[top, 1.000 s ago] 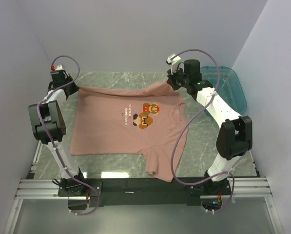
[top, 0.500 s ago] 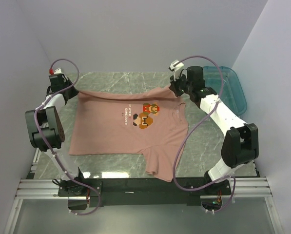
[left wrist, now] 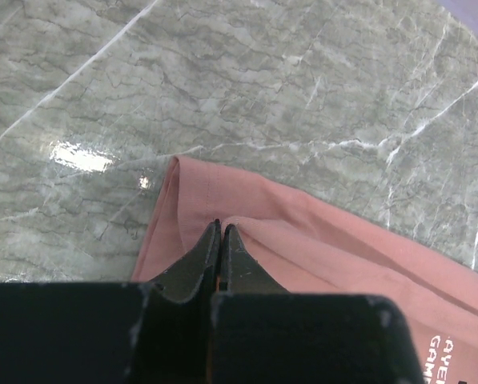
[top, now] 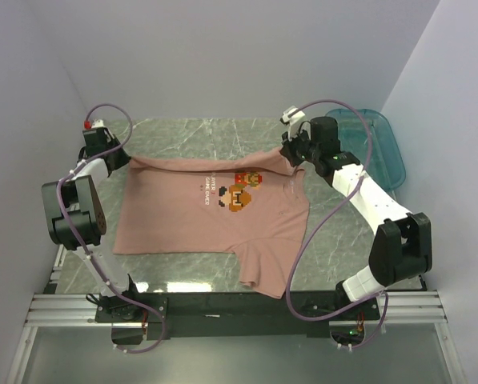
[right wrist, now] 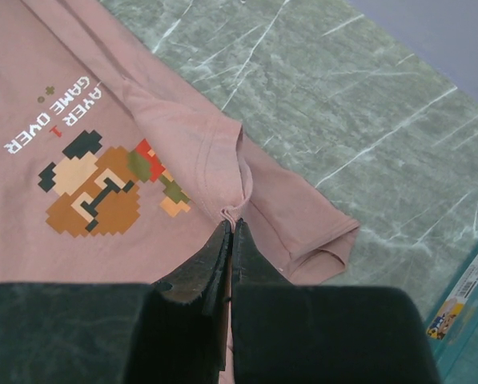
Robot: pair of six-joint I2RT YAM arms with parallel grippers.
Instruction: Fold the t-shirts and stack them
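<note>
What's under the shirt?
Green marble table shows around the shirt, which lies mostly flat on it. Anything beneath the cloth is covered; no bulge shows.

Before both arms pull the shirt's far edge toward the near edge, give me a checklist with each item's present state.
1. Left gripper shut on the t-shirt at its far left corner: ok.
2. Right gripper shut on the far edge beside the sleeve: ok.
3. Print facing up, body lying flat on the table: ok.
4. Near sleeve fully on the table: cannot tell; it reaches the near edge.
5. Purple cable clear of the cloth: cannot tell; it crosses above the shirt.
6. Teal bin apart from the shirt: ok.
</note>
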